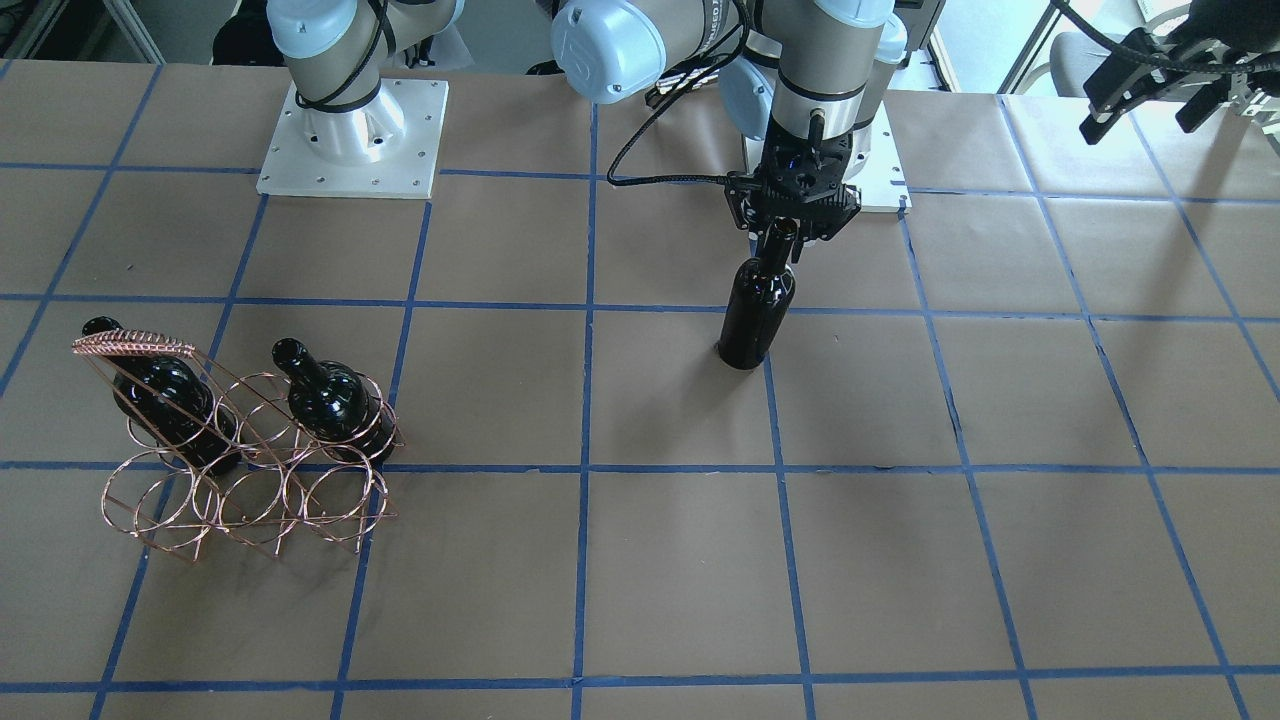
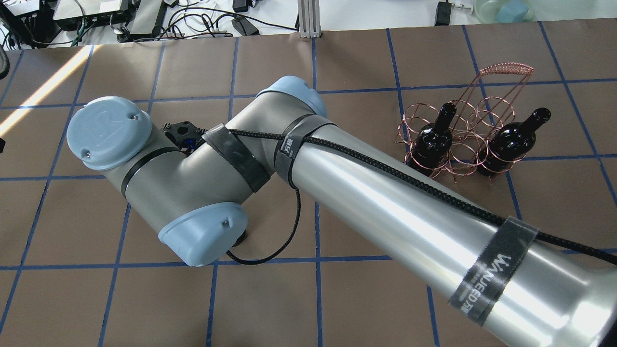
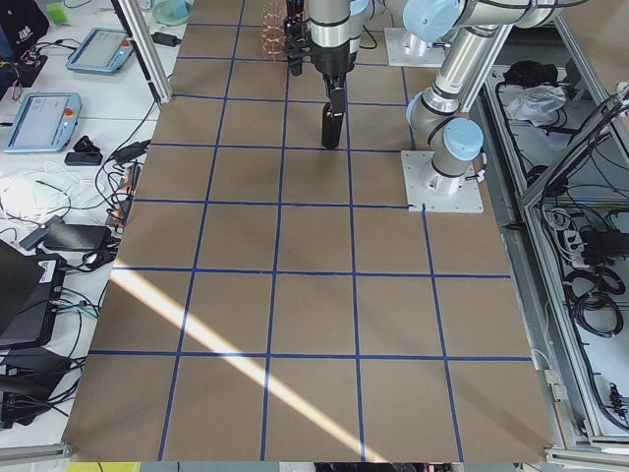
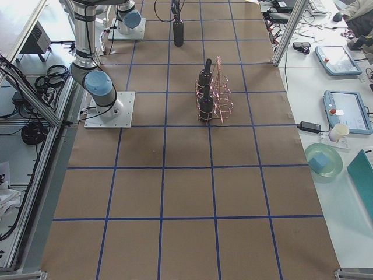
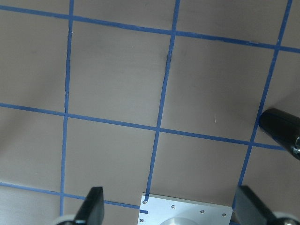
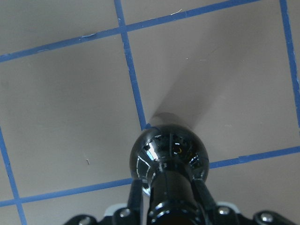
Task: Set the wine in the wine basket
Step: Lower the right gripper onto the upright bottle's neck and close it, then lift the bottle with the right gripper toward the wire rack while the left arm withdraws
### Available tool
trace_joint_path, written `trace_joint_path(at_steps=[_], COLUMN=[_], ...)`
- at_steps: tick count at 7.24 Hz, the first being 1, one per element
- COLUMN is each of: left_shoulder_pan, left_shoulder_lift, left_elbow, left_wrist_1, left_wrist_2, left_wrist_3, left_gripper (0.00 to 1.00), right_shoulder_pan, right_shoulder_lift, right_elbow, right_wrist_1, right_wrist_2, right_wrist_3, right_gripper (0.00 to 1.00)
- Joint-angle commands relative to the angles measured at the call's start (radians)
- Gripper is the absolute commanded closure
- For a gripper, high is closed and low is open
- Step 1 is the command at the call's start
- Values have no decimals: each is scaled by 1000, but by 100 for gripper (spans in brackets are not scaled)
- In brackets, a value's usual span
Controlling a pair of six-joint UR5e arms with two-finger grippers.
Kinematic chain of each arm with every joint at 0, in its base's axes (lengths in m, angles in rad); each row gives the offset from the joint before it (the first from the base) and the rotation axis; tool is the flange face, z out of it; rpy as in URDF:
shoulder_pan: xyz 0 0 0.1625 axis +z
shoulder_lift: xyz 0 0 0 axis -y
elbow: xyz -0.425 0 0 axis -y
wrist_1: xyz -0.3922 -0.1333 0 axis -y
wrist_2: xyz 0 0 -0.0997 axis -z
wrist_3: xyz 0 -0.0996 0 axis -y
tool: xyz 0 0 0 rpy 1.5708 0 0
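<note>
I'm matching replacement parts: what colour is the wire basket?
Copper. The basket shows best in the exterior front-facing view.

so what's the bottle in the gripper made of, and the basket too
Bottle: looks like dark, near-black glass with a glossy finish, going by the sharp highlights and mirror-like reflections on its shoulder. Basket: thin metal wire bent into rings, with a shiny copper-coloured finish. Solid copper or just a coating, I can't tell.
</note>
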Motion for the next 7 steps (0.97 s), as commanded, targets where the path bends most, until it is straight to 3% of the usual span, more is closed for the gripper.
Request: trace_joint_path(at_steps=[1,3,5,6,7], left_shoulder_pan=[-3,-7,-5,-8,-13], left_shoulder_lift=[2,3,5,17,17], left_elbow=[-1,-4,-4,-15,-20], left_wrist_1=[-2,-5,-8,-17,-17], left_wrist_2=[-3,-6,-4,-6,-9], left_wrist_3=[-1,-9,-10,-33,-147], left_gripper=[0,0,0,0,0], right_shoulder_pan=[0,0,-21,-44,-81], right_shoulder_lift=[1,-35,-122,-162,-190], right_elbow=[0,-2,2,3,6], right_wrist_1=[-1,5,37,115,141], right_wrist_2=[2,24,6,-46,-39], right_wrist_3=[-2,7,-11,-24,-30], right_gripper=[65,81,85,87,87])
